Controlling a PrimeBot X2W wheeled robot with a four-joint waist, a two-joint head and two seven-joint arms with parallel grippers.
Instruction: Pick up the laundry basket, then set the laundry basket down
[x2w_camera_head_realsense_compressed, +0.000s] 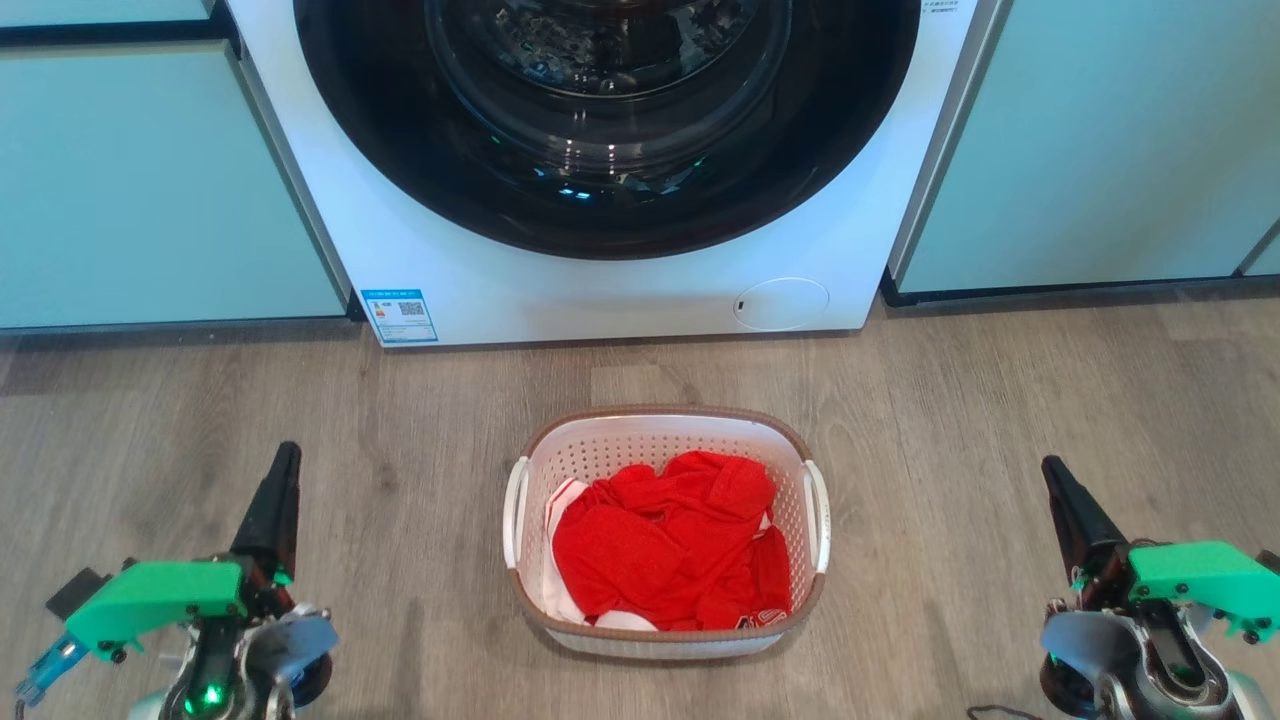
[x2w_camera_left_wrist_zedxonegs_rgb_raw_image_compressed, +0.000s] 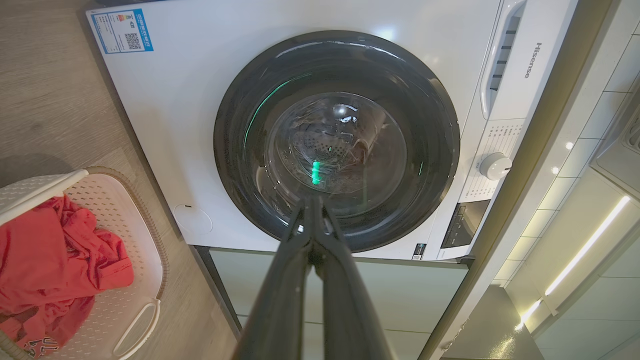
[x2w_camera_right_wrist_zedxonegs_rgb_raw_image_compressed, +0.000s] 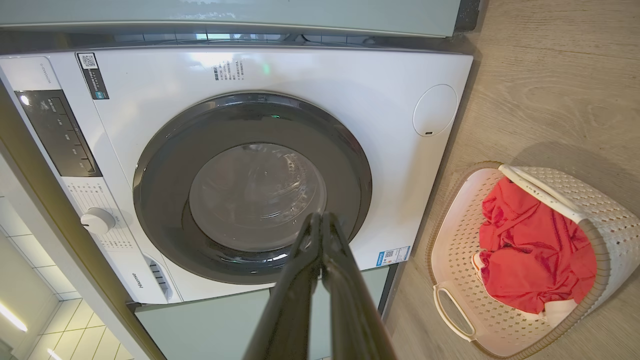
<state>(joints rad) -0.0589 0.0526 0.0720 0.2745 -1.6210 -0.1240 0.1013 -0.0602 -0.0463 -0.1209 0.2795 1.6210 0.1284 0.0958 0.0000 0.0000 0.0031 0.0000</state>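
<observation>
The laundry basket stands on the wooden floor in front of the washing machine, white and perforated with a brown rim and two side handles. Red clothing with a bit of white fills it. In the left wrist view the laundry basket sits at the lower left; in the right wrist view the laundry basket sits at the right. My left gripper is shut and empty, well to the basket's left. My right gripper is shut and empty, well to the basket's right. In the wrist views the left gripper and right gripper point at the machine door.
A white front-loading washing machine with a dark round door stands just behind the basket. Pale green cabinet fronts flank it on both sides. Bare wooden floor surrounds the basket.
</observation>
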